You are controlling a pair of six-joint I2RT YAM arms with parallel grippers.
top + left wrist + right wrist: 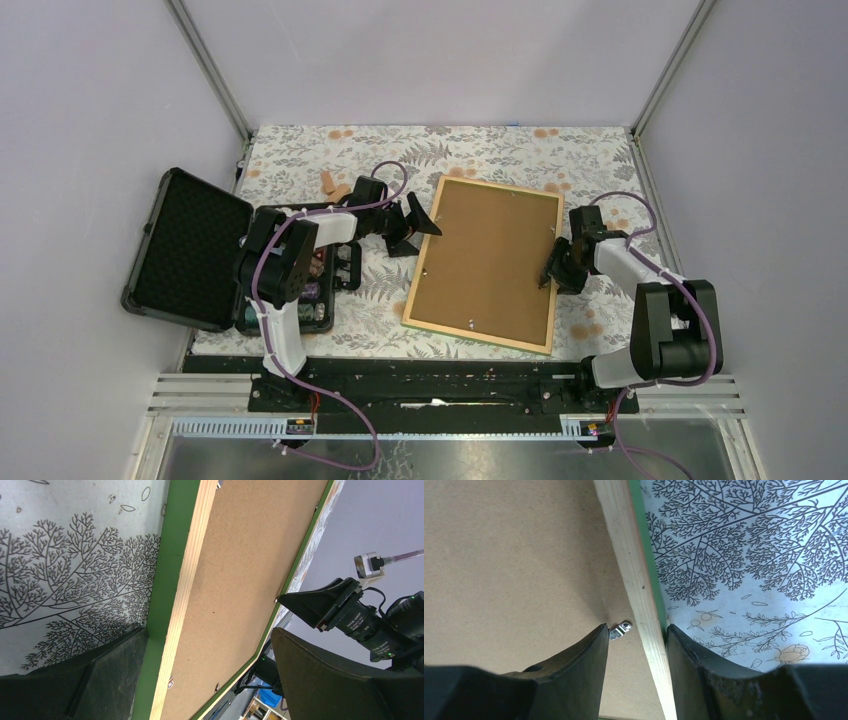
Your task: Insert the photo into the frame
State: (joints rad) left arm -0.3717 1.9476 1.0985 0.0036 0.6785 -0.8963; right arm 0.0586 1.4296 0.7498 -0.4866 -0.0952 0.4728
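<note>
The frame [480,338] is lying face down mid-table [370,330], long axis running roughly 12 to 6. All I get is the brown backing board [490,260] with a light wood rim round it and a sliver of green front along the edge. I can't see the photo anywhere (possibly under the board, can't tell).

The bit that matters is that the right gripper [636,630] sits at the frame's 3 o'clock edge. Its jaws are set fairly narrow astride the wood rail, one finger on the board right by a little metal clip [620,629], the other outside on the table. There's a gap on the clip side, so I'd say nothing is pinched.

The left gripper [425,215] is up at the 10 o'clock point of the left edge, jaws wide, straddling that edge and gripping nothing. The right arm looks better placed for the clip.
</note>
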